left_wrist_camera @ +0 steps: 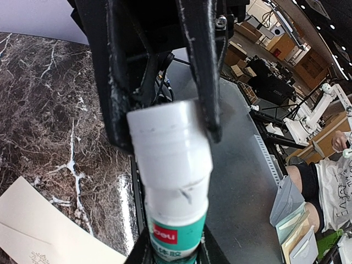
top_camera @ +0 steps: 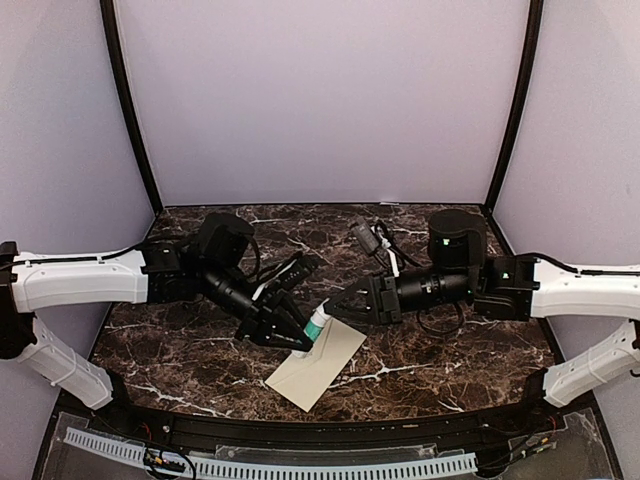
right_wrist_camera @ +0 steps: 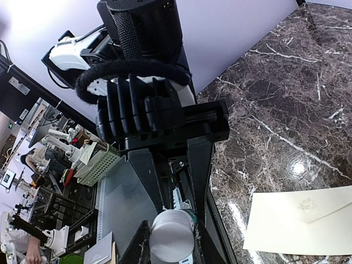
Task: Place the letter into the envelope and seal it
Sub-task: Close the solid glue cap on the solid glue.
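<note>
The cream-beige envelope (top_camera: pixel 318 367) lies flat on the marble table at the front centre, and its faint emblem shows in the right wrist view (right_wrist_camera: pixel 304 219). One corner of it shows in the left wrist view (left_wrist_camera: pixel 38 228). The white letter is not in view. A glue stick (top_camera: pixel 317 324) with a teal label and a white cap is held high above the table. My left gripper (top_camera: pixel 303 340) is shut on its labelled body (left_wrist_camera: pixel 175 236). My right gripper (top_camera: pixel 336 306) is shut on its white cap (right_wrist_camera: pixel 171 237).
The two arms meet over the table's middle, and a black cable loops beside each wrist. The table's black front rim (top_camera: pixel 330 428) runs just in front of the envelope. Purple walls close the back and sides.
</note>
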### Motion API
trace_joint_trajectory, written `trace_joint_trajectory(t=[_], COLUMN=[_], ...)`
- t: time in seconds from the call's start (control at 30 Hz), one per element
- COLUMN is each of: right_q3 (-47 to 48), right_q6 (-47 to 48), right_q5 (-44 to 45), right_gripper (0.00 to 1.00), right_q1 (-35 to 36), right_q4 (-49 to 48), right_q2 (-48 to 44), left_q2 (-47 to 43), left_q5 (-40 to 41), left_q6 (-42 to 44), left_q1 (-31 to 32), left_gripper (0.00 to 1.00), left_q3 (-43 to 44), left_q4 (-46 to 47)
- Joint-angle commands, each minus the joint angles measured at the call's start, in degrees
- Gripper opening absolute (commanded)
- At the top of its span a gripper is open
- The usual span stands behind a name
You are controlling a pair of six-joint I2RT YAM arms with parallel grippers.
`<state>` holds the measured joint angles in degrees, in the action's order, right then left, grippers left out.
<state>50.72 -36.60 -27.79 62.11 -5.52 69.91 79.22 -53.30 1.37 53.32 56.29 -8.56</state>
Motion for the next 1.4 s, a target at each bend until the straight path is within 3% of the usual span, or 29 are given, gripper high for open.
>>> trace_joint_trajectory(t=[0.0,0.63,1.37], right_q3=[3.1,3.6,6.0], right_q6=[2.2,2.0,3.5], right_q5=[-3.5,-4.2,-1.4], right_gripper=[0.18,0.14,0.11], right_q1=[1.2,2.7,7.7], right_q4=[2.4,4.8,9.8], right_q2=[1.1,1.2,5.7], left_q2=[0.6,1.1,0.7], left_q5=[-0.7,1.2,-1.9], left_q6=[0.6,-1.1,-5.3], left_q1=[0.3,0.1,-2.2], left_gripper=[0.0,0.0,0.0], left_q3=[1.5,1.3,0.5], left_q4=[0.6,2.1,5.3])
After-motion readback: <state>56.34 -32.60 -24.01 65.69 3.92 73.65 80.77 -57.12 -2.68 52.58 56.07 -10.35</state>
